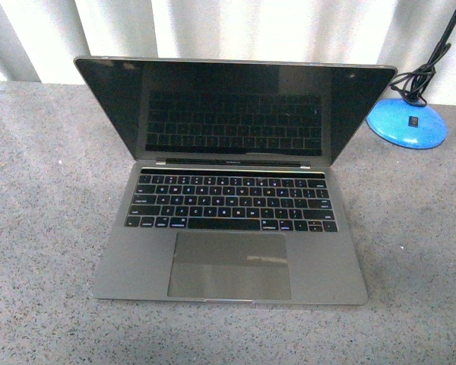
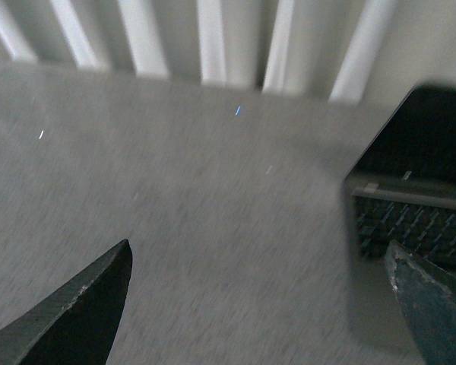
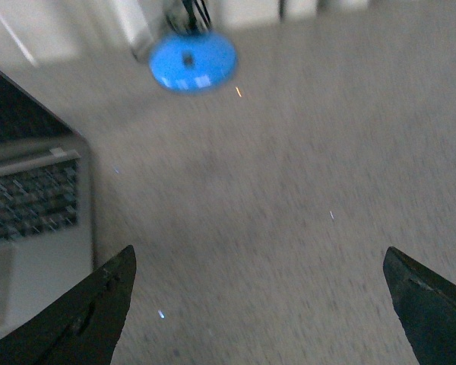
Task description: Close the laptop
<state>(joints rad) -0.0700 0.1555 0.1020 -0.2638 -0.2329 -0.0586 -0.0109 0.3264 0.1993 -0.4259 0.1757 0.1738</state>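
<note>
The laptop [image 1: 232,262] stands open, its long side along the counter's [image 1: 45,228] near edge and its hinge rearward; the left gripper [image 2: 258,245] and right gripper [image 3: 258,251] gape wide.

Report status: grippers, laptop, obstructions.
Left gripper and right gripper open, empty, either side of the laptop. Laptop wide open, screen dark, not yet closed. Blue lamp base beyond its right corner, likely clear of the closing path.

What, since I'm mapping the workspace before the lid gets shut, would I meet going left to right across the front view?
Bare grey tabletop → open laptop → blue lamp base with its black cord.
</note>
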